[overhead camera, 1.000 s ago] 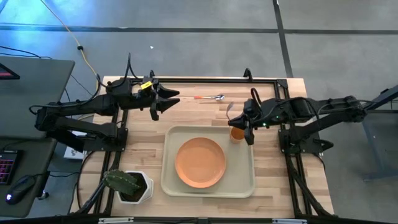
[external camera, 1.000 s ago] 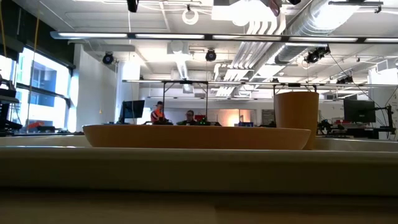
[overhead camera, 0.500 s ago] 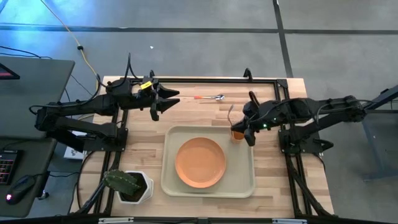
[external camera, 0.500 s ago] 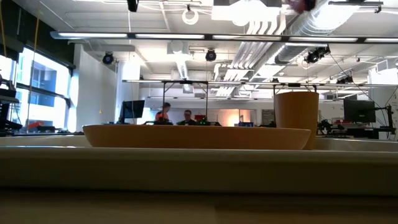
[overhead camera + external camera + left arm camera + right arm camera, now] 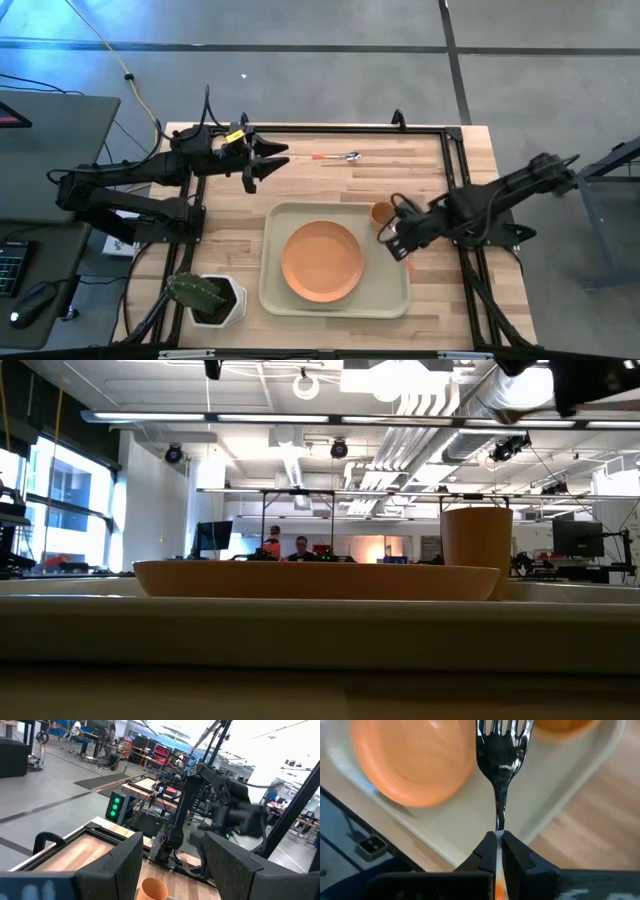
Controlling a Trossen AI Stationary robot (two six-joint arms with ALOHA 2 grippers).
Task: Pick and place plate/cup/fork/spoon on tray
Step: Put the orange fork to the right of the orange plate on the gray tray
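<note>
The orange plate (image 5: 322, 260) lies in the middle of the beige tray (image 5: 285, 222). The orange-yellow cup (image 5: 382, 212) stands upright in the tray's far right corner. The spoon (image 5: 338, 156) lies on the table beyond the tray. My right gripper (image 5: 397, 240) is above the tray's right part, just near of the cup, and is shut on the fork (image 5: 501, 750). My left gripper (image 5: 266, 160) hovers open and empty at the table's far left. The left wrist view shows its fingers apart (image 5: 172, 865). My right gripper pinches the fork between its two fingertips at the thin metal neck (image 5: 499, 822), where it meets the orange-red handle. The fork runs on along the fingers, tines ahead. The arm comes in from the table's right. The tines hang over the tray between plate and cup.
A white square pot with a green plant (image 5: 206, 296) stands at the table's near left corner. A black frame (image 5: 350, 128) runs along the far edge and both sides. Bare wood lies left of the tray and around the spoon.
My right gripper, still shut on the fork, has swung from just beyond the cup toward the table's near edge and a little right. It is now over the tray's right part. The cup, before half covered by the gripper, shows whole. My left arm has kept still.
</note>
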